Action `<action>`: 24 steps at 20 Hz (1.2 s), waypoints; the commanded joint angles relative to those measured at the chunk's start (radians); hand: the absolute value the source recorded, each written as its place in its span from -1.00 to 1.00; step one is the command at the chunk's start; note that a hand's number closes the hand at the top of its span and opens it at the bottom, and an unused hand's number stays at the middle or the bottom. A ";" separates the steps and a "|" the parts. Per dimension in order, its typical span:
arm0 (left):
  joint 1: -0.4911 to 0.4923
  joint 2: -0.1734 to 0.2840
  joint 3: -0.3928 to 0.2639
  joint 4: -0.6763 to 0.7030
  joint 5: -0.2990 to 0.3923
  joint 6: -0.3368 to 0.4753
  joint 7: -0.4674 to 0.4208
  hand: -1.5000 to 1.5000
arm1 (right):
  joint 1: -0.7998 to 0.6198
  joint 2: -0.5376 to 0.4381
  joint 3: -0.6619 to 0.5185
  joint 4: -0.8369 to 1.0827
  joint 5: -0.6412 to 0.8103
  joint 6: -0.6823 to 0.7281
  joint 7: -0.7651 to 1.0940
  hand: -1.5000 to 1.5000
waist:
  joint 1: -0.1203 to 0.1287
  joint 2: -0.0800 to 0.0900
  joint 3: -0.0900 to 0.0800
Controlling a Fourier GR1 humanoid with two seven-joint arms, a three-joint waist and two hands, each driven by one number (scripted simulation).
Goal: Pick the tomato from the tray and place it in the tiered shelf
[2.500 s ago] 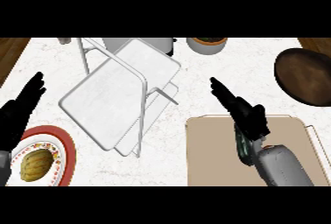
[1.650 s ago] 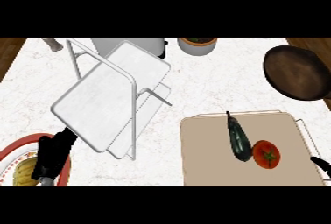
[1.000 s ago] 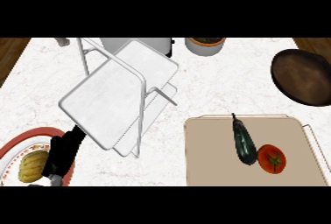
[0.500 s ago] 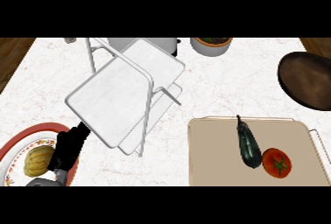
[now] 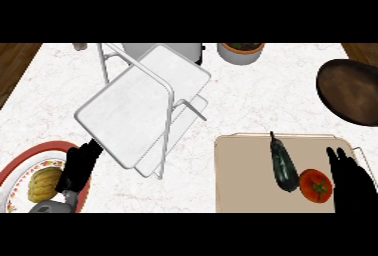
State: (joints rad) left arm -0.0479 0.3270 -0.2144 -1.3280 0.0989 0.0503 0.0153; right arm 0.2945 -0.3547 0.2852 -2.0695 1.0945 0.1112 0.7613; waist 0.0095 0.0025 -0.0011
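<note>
A red tomato (image 5: 316, 185) lies on the beige tray (image 5: 240, 187) at the lower right, beside a dark green eggplant (image 5: 282, 163). My right hand (image 5: 351, 178) comes in from the lower right edge, fingers straight and open, just right of the tomato and close beside it. The white tiered shelf (image 5: 144, 105) stands at centre left, its flat shelves tilted in this view. Low at the left, my left hand (image 5: 80, 165) rests open next to the shelf's lower corner.
A red-rimmed plate (image 5: 16, 172) with a yellowish food item (image 5: 44, 183) sits at the lower left, partly under my left hand. A dark brown bowl (image 5: 354, 90) is at the right edge. A grey pot (image 5: 241, 51) and a metal container (image 5: 166, 49) stand at the back.
The right hand, out of view for the last second, has come back in beside the tomato. The view has shifted slightly; the left hand stays low by the plate.
</note>
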 commanded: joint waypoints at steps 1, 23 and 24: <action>0.044 -0.022 0.002 -0.044 -0.037 0.008 0.010 0.00 | -0.055 0.052 -0.009 0.099 0.029 0.017 0.018 -1.00 | -0.008 -0.003 0.001; 0.020 -0.080 0.122 -0.039 -0.099 -0.098 0.036 0.00 | -0.056 0.112 -0.037 0.205 0.207 0.005 0.023 -1.00 | -0.013 -0.003 0.001; 0.074 -0.078 0.116 -0.058 -0.103 -0.107 0.010 0.00 | -0.037 0.125 -0.037 0.291 0.221 -0.084 -0.002 -1.00 | -0.011 -0.003 0.001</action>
State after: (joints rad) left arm 0.0172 0.2544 -0.1186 -1.4041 0.0047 -0.0257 0.0554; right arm 0.2399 -0.2310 0.2698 -1.8320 1.3098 0.0734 0.7949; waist -0.0006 0.0001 -0.0006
